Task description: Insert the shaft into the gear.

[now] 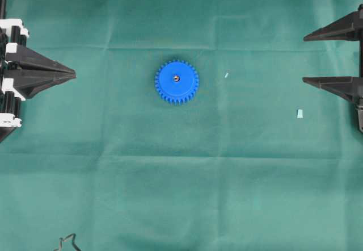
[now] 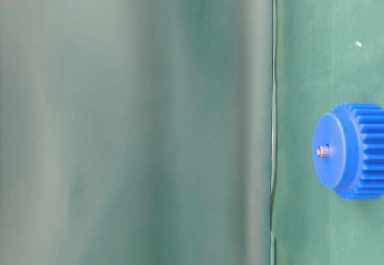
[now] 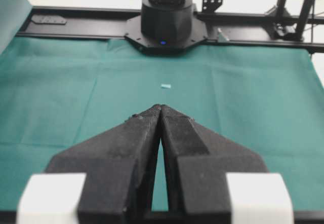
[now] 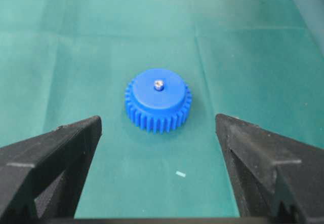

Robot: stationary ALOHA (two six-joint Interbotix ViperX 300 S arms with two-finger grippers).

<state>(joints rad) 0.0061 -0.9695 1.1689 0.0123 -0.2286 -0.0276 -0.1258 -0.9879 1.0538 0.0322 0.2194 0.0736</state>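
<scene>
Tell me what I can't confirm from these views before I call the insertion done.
- How deep the shaft sits in the gear: the hub hides all but its tip in every view.
- Gear's far rim in the table-level view: cut off by the picture's edge.
- Right hand: its body is cut off at the overhead edge.
- What the two pale scraps are: too small to tell.
</scene>
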